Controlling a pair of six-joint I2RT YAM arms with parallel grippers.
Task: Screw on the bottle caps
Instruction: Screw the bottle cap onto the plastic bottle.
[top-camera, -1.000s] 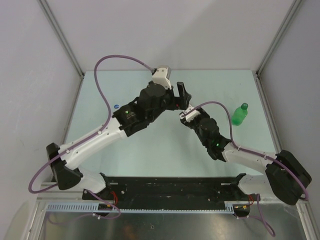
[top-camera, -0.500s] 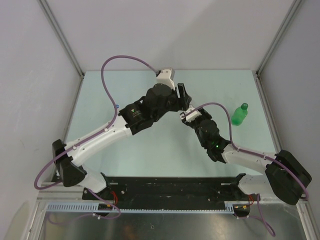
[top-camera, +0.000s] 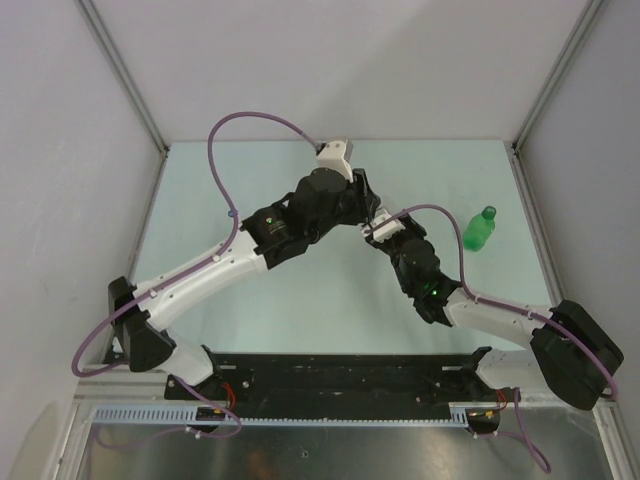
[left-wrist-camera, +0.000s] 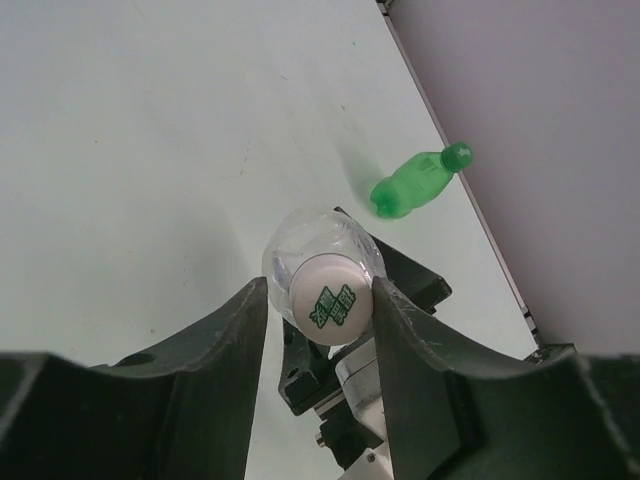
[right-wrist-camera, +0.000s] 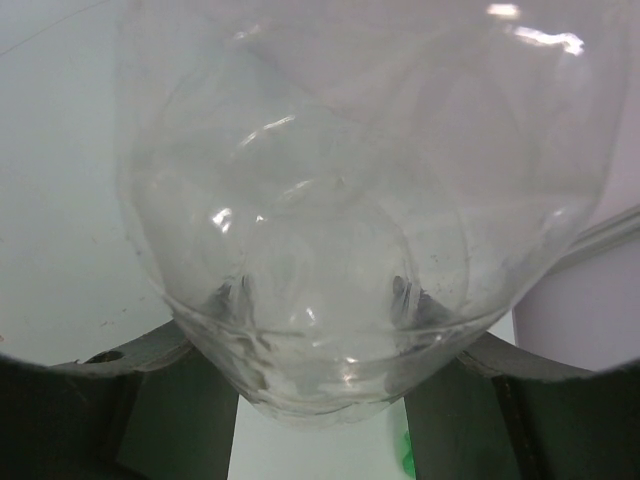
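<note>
My right gripper (top-camera: 373, 224) is shut on the base of a clear bottle (left-wrist-camera: 318, 248) and holds it off the table; the bottle's bottom (right-wrist-camera: 330, 250) fills the right wrist view. A white cap (left-wrist-camera: 332, 305) with green print sits on the bottle's neck. My left gripper (left-wrist-camera: 320, 300) straddles this cap: the right finger (left-wrist-camera: 400, 330) touches it and a small gap shows at the left finger (left-wrist-camera: 240, 330). A green bottle (top-camera: 479, 230) with its green cap (top-camera: 488, 212) on lies at the right. The second clear bottle and second white cap are out of view.
The green bottle (left-wrist-camera: 415, 180) lies close to the right wall's base rail (left-wrist-camera: 480, 215). Grey walls enclose the pale table (top-camera: 300, 290) on three sides. Purple cables (top-camera: 250, 125) arch over both arms.
The left arm has moved only a little, its jaws closing in around the cap. The right arm and the green bottle have stayed put.
</note>
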